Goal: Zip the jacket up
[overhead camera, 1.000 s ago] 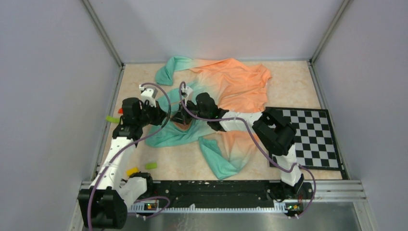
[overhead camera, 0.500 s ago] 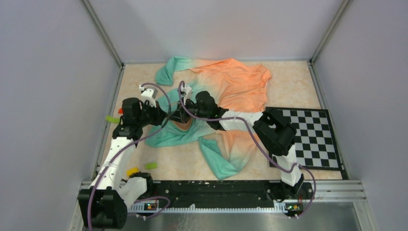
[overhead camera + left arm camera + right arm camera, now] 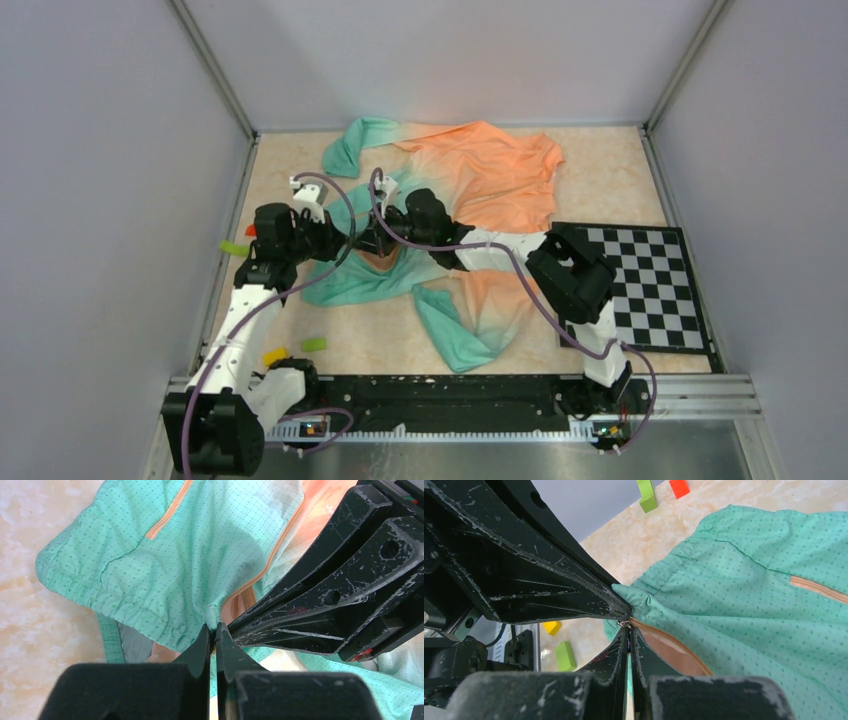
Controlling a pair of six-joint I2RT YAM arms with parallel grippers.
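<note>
- The jacket [image 3: 490, 175] lies crumpled on the table [image 3: 620, 170], its teal hem corner bunched at both pincers' tips. The front looks open, so nearly all the zipping seems left.
- Clenched on that hem is the left gripper [image 3: 212, 630]. Tip to tip against it, the right gripper [image 3: 629, 630] pinches the bottom end of the zipper [image 3: 664, 639].
- Nothing has visibly moved since a second ago.

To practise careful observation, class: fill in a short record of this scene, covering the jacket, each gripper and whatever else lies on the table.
jacket: teal-to-orange, crumpled across the table
zipper: orange, its end at both grippers' tips
left gripper: shut on the jacket's hem
right gripper: shut on the jacket at the zipper's end
checkerboard: flat, on the table's right side
</note>
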